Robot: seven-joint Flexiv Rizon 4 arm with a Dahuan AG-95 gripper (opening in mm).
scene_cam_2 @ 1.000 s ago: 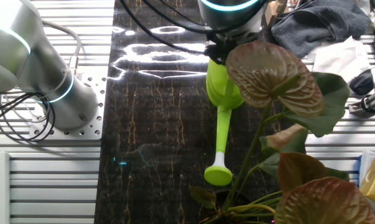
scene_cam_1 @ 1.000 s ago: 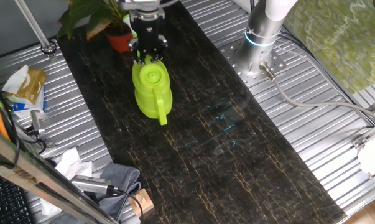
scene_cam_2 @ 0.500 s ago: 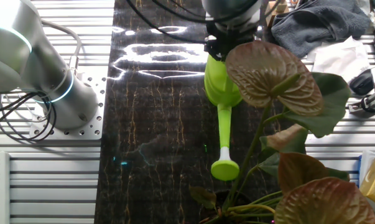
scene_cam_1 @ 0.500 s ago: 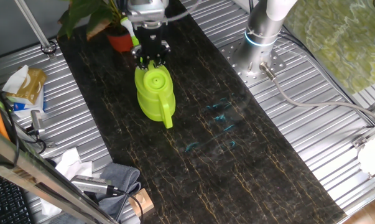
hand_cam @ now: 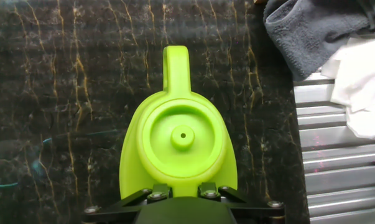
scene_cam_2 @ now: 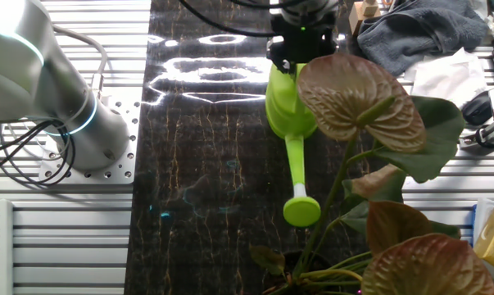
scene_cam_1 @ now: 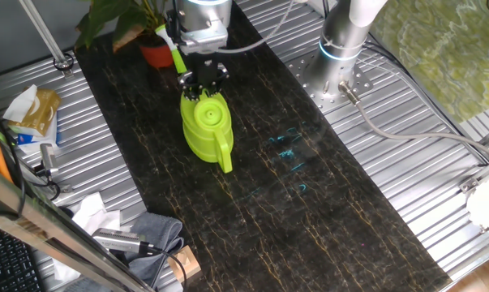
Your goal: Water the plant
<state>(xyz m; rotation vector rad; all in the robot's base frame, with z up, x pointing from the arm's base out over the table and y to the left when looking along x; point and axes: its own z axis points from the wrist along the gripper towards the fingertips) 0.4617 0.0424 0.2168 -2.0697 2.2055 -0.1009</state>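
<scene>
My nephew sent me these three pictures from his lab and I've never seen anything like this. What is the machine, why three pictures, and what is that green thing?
These are three camera views of one moment. Two cameras stand beside the table on different sides; the third sits on the robot's hand and looks down along its fingers.

The machine is a single robot arm whose base is bolted to the metal table. At its end is a two-finger gripper.

The green thing is a plastic watering can. The gripper sits right at the can's top near the spout, seemingly gripping it, though the fingers are hidden. The long spout points toward the plant, a leafy houseplant in a small orange-red pot.

The can is over a dark marbled mat. Beside the mat lie a grey cloth and white paper.
</scene>
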